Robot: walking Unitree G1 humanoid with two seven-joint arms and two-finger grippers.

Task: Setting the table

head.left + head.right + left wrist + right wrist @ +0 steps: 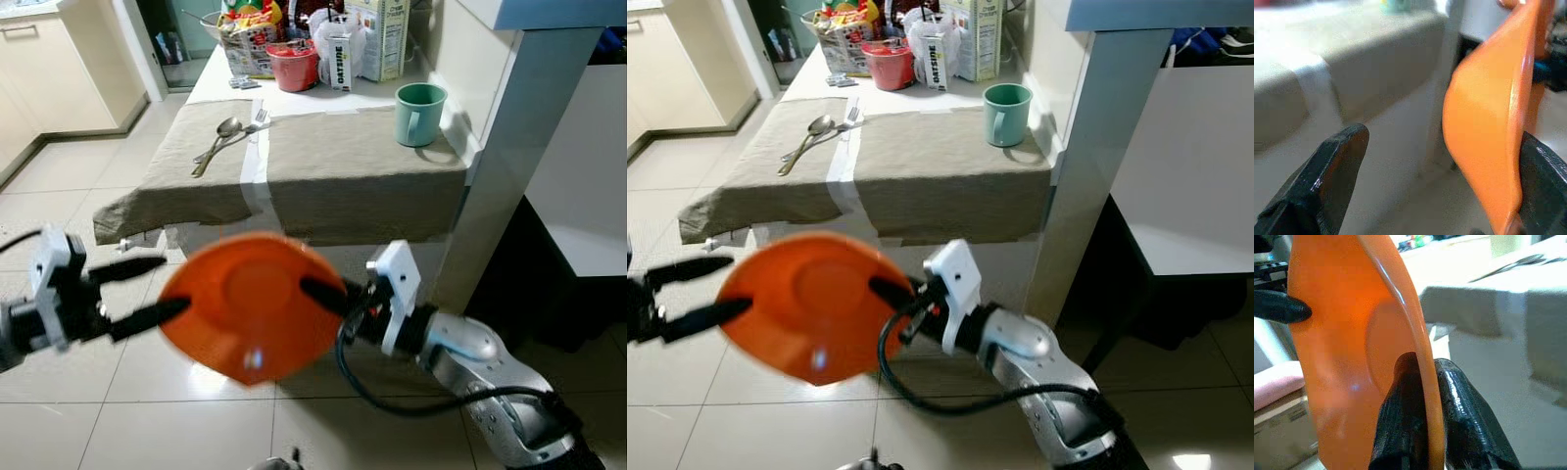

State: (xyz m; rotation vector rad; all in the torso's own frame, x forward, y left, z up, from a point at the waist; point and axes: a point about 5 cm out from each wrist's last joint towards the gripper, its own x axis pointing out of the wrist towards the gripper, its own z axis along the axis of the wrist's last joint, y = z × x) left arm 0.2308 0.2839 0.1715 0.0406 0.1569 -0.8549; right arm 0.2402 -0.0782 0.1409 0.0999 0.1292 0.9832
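Right pincer (pixel 328 294) clamped on rim of orange plate (pixel 250 304), held upright above floor (pixel 59 186), in front of desk (pixel 343 166). Left pincer (pixel 147 291) spread open, one finger touching plate's opposite edge. On desk: spoon (pixel 217 139), fork (pixel 240 132), green mug (pixel 420 114).

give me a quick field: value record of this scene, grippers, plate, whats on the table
right gripper: shut on the orange plate's rim, one finger on each face
left gripper: open, one finger at the plate's opposite edge, the other apart from it
orange plate: held in the air in front of the table, above the tiled floor
table: covered with a beige cloth
spoon and fork: lying together on the cloth, far left part
green mug: upright on the cloth, far right corner
beyond the cloth: red bowl, cartons and bags
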